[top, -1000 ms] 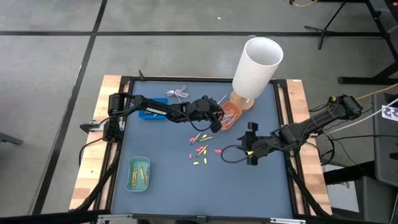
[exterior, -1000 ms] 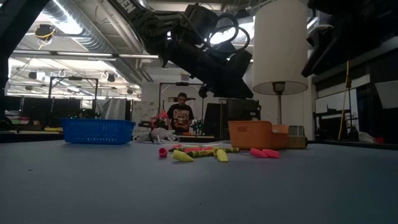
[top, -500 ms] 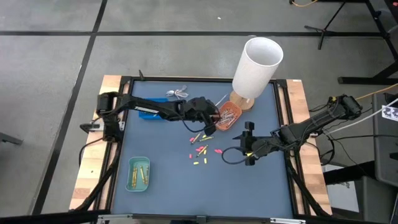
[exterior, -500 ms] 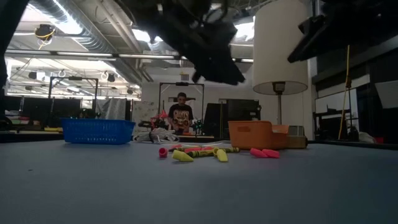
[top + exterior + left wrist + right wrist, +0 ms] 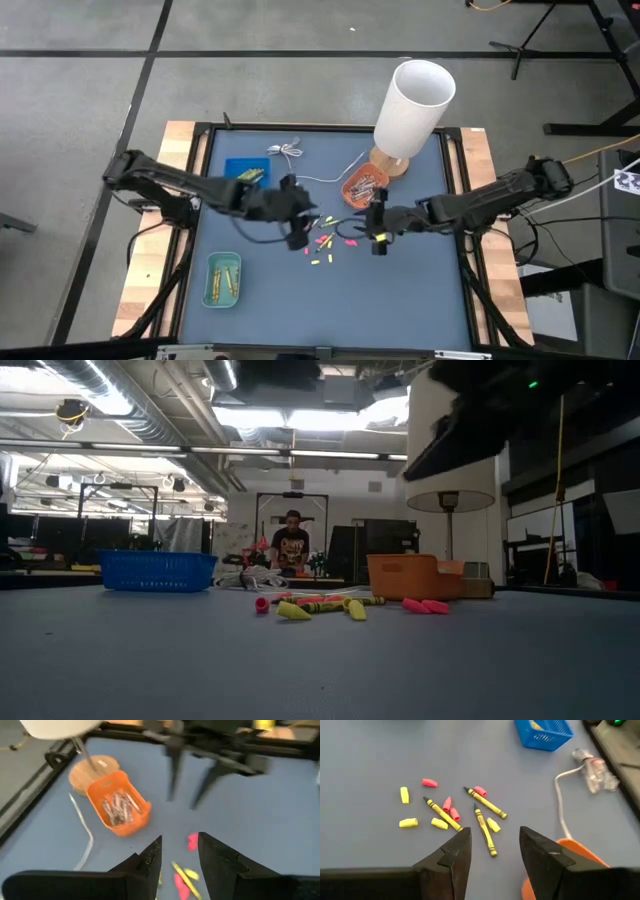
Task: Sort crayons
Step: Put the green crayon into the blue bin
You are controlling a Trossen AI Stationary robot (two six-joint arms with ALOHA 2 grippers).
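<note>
- Three long yellow crayons (image 5: 484,802) lie on the blue table (image 5: 300,300) just ahead of the right gripper (image 5: 492,851), one of them pointing almost straight away from its fingertips, the other two slanted across.
- Around them I count four pink stubs and four short yellow stubs, the whole scatter fanning ahead and to one side of that gripper.
- Right gripper fingers are spread, with nothing between them; it hangs above the table, touching no crayon.
- Left gripper (image 5: 179,851) also has its fingers spread and empty; a yellow crayon and pink pieces show just beyond its tips, with the right arm's fingers farther off past them.
- From above, the pile sits between the two grippers, the left gripper (image 5: 296,228) on one flank and the right gripper (image 5: 376,228) on the other; both are near, and I judge neither clearly nearer.
- For the right gripper, the slanted crayons would need the wrist turned so the fingers close across their long axis; the one lying end-on looks closer to ready.
- One orange tray (image 5: 362,187) with pale sticks sits beside the right gripper, by the lamp (image 5: 412,108) base.
- One blue basket (image 5: 243,176) lies beyond the left arm; one pale green tray (image 5: 224,279), holding several yellow crayons, sits well apart from both grippers.
- One thin white cable (image 5: 310,168) trails behind the pile.
</note>
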